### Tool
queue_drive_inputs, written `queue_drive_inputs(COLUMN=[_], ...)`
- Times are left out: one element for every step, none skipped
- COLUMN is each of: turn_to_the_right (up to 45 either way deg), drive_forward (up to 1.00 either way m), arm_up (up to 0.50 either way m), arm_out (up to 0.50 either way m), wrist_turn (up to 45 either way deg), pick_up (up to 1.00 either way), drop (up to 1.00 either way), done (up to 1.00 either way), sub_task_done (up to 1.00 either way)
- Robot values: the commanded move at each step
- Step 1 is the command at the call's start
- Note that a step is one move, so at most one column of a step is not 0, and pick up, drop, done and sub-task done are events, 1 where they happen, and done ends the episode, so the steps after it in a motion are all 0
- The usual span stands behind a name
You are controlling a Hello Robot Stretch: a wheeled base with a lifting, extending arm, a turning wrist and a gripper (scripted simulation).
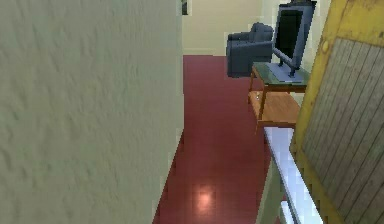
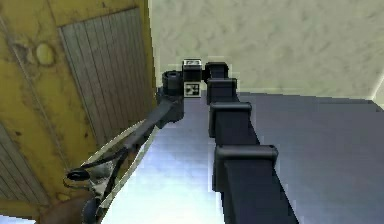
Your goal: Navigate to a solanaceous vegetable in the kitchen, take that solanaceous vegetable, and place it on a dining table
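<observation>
Solanaceous vegetable in end effector (image 2: 88, 178): unclear

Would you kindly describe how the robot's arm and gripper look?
The arm is a dark, square bar of stepped segments. Two small white squares with black marks stand at its far end, beside the gripper, which has a dark body and two thin fingers.

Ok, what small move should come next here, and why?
Probably draw the arm back a little before driving: it reaches out over a grey surface, the gripper lies close by the yellow door, and I cannot tell whether it holds anything.
</observation>
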Motion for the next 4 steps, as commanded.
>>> queue_drive_inputs(turn_to_the_right=[0.0, 0.0, 0.0, 0.0], drive_forward=[0.0, 0.0, 0.0, 0.0], arm_up=[0.0, 0.0, 0.0, -0.18], arm_out=[0.0, 0.0, 0.0, 0.0], wrist_turn=[45.0, 45.0, 42.0, 0.0], pick_up=[0.0, 0.0, 0.0, 0.0], drop=[0.0, 0.0, 0.0, 0.0], done=[0.0, 0.0, 0.0, 0.0], sub_task_done=[0.0, 0.0, 0.0, 0.0])
